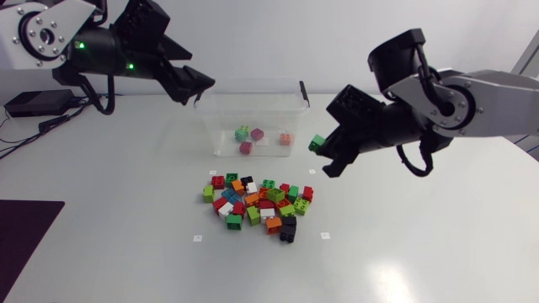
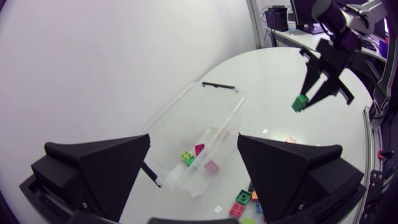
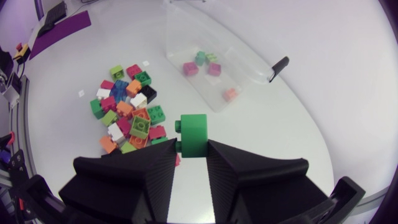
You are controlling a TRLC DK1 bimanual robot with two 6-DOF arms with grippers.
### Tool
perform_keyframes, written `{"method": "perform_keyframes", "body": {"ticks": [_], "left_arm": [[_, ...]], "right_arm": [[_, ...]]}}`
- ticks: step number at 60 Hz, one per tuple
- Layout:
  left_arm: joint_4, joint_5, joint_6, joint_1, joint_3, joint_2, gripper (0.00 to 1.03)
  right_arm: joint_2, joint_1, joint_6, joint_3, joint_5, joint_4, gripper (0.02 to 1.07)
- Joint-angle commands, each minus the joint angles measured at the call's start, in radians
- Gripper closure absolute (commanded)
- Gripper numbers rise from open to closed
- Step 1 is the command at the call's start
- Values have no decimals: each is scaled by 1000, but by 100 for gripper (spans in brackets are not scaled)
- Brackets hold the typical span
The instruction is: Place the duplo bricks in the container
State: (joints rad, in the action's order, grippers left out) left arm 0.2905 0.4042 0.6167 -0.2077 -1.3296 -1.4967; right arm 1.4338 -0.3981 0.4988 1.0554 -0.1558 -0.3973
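Between the right fingers: green brick (image 3: 193, 132), pinched at its rear end by the right gripper (image 3: 191, 149), most of it jutting ahead of the tips; fingers narrow, pressing it from two sides.
Ahead of the right gripper: clear open-topped container (image 3: 249, 78), apart from the green brick, which is not yet over its rim.
Below and beside the right gripper: pile (image 3: 127, 109) of loose bricks on the table (image 3: 298, 143), many colours, packed against one another.
Step in hand: carrying the green brick to the container, judged from its raised position short of the wall.
How to do it well: bring the gripper ahead until the whole brick is past the near wall and clear of the black latch (image 3: 280, 63), then part the fingers low over the floor so the brick does not bounce out.
Caution: left gripper (image 1: 198, 87) hangs over the far end of the container, fingers spread wide, holding nothing; release at the end nearer the right gripper.
Container contents: a few bricks (image 1: 257, 133), green, magenta and orange, lying apart on the floor; much room left.
Task progress: early, by estimate; most bricks lie in the pile.
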Motion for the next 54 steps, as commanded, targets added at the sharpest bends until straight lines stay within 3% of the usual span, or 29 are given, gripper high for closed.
{"method": "perform_keyframes", "body": {"ticks": [1, 26, 37, 54], "left_arm": [[13, 12, 54, 24, 89, 24, 5], [2, 108, 307, 125, 285, -5, 5], [38, 160, 410, 172, 244, -119, 5], [134, 205, 549, 177, 156, -255, 5]], "right_arm": [[42, 13, -28, 64, 2, -14, 88], [249, 8, -92, 382, 2, -18, 88], [373, 7, -108, 531, 9, -32, 88], [534, -2, -121, 723, 36, -44, 88]]}}
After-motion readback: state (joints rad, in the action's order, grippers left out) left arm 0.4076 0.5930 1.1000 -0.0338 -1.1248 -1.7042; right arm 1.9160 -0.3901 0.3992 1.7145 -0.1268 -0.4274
